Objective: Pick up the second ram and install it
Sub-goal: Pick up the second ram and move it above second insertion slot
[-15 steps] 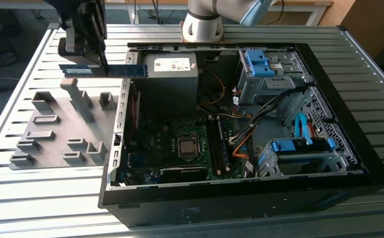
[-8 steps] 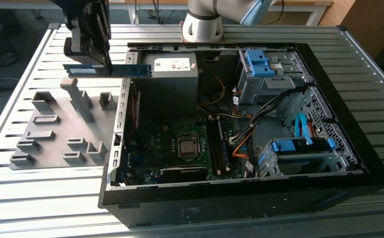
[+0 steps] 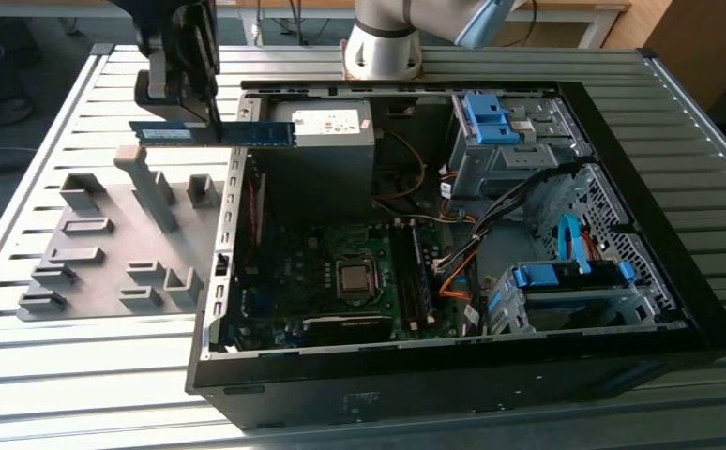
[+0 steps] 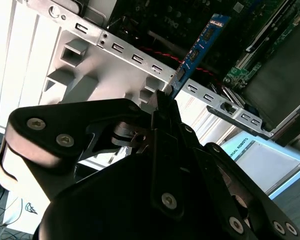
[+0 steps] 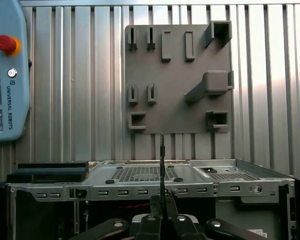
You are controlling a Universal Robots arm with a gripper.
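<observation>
While I watch the rig remotely, the gripper (image 3: pixel 217 120) hangs above the slatted metal table (image 3: pixel 75 394), at the exterior view's upper left. Its fingers (image 4: pixel 162 107) are clenched on the second ram (image 3: pixel 213 134), a blue-green stick with a small white label. I see the stick held level and lifted clear, well above the grey holder plate (image 3: pixel 113 253) and touching none of its blocks. In the exterior view, one end lies over the table. The other end reaches past the near wall of the open computer case (image 3: pixel 463 375), in front of the silver power supply (image 3: pixel 325 127). The motherboard (image 3: pixel 338 272) lies lower inside the case, apart from the stick. In the second wrist view I see the stick (image 4: pixel 197 47) running out from the fingertips and across the slotted metal wall of the case (image 4: pixel 135 59). In the first wrist view it (image 5: pixel 162 160) appears edge-on as a thin vertical line rising from the gripper (image 5: pixel 162 200). Beyond it are the case rim (image 5: pixel 140 172), the holder plate (image 5: pixel 177 80) and a teach pendant (image 5: pixel 7 100) with a red button (image 5: pixel 5 44).
</observation>
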